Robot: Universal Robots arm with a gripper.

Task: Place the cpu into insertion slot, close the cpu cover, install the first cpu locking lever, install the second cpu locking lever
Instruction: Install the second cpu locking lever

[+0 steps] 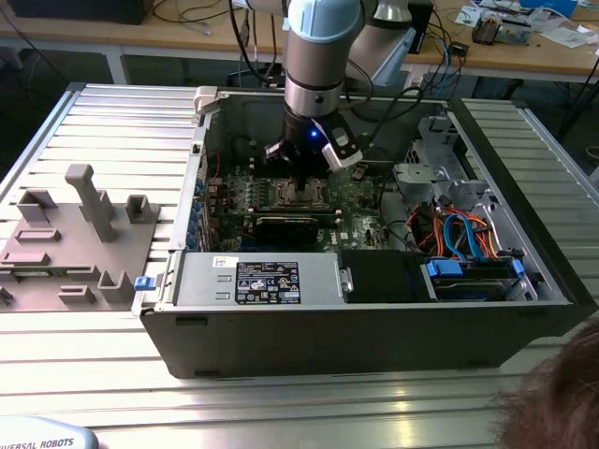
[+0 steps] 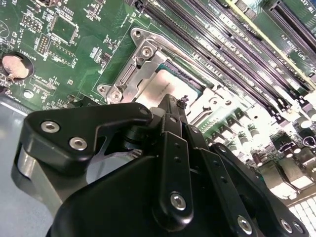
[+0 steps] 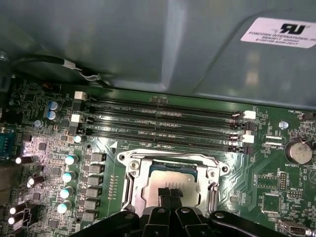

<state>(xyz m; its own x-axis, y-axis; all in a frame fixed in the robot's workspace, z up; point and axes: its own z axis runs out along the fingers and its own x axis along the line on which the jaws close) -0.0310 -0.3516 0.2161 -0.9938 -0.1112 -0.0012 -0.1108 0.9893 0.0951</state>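
Note:
The cpu (image 3: pixel 170 178), a flat silver-grey square, lies in the insertion slot (image 3: pixel 168 156) on the green board. A silvery frame plate, the cpu cover (image 3: pixel 134 183), lies around the chip; I cannot tell whether it is fully down. My gripper (image 3: pixel 171 193) is shut, its black fingertips (image 3: pixel 165 191) together on the middle of the chip's top. In the second wrist view the gripper (image 2: pixel 173 101) points down at the cpu (image 2: pixel 160 89) beside the slot's metal rim (image 2: pixel 129 74). In the exterior view the gripper (image 1: pixel 304 182) reaches into the open computer case (image 1: pixel 374 327) over the slot (image 1: pixel 304 196).
Long black memory slots (image 3: pixel 163 123) run just behind the socket, under the grey case wall (image 3: pixel 148 44). Capacitors (image 3: pixel 69 175) and a coin battery (image 3: pixel 298 153) flank it. A drive bay with blue and orange cables (image 1: pixel 459 234) and a grey fixture (image 1: pixel 75 234) lie to the sides. A person's hair (image 1: pixel 562 402) shows.

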